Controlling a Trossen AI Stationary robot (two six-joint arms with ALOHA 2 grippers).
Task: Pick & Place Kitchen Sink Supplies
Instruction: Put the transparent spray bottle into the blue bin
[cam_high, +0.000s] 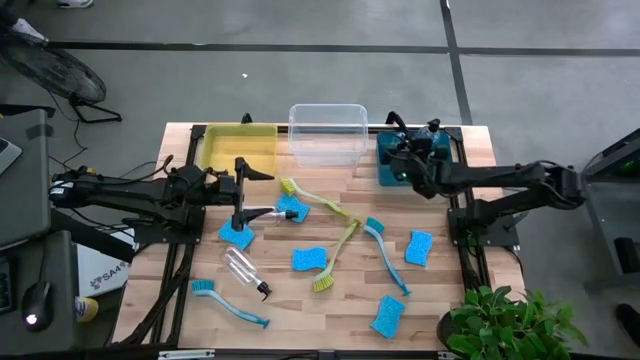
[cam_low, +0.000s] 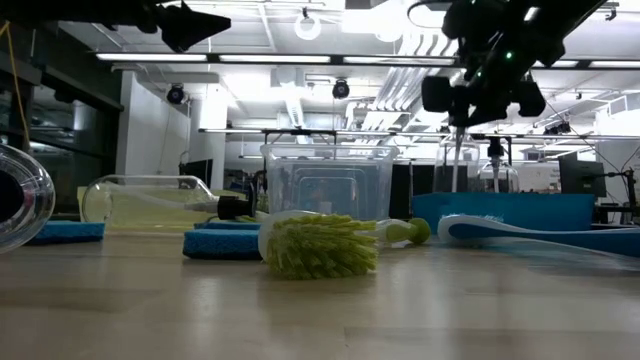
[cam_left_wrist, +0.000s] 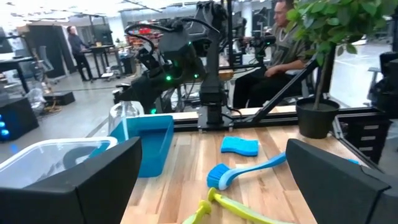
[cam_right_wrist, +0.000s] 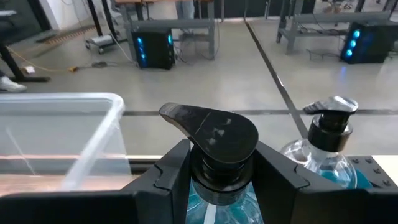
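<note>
My right gripper (cam_high: 404, 166) is over the teal bin (cam_high: 384, 172) at the back right, shut on a clear spray bottle with a black nozzle (cam_right_wrist: 214, 134). A second spray bottle (cam_right_wrist: 324, 144) stands beside it. My left gripper (cam_high: 240, 190) hovers open at the table's left, holding nothing. On the table lie several blue sponges (cam_high: 309, 260), two yellow-green brushes (cam_high: 335, 255), two blue brushes (cam_high: 386, 255) and two more spray bottles (cam_high: 245, 270) on their sides. My right gripper pinches the spray bottle's neck (cam_right_wrist: 221, 182), just under the black nozzle, between its two fingers. The fingers come roughly level from the table's right side. The bottle stands upright in the hold, over the teal bin. Its lower part is hidden, so I cannot tell whether it rests on anything.
A yellow bin (cam_high: 238, 148) and a clear bin (cam_high: 327, 133) stand along the far edge, left of the teal one. A potted plant (cam_high: 505, 325) sits at the near right corner. People are in the room beyond the table (cam_left_wrist: 286, 37).
</note>
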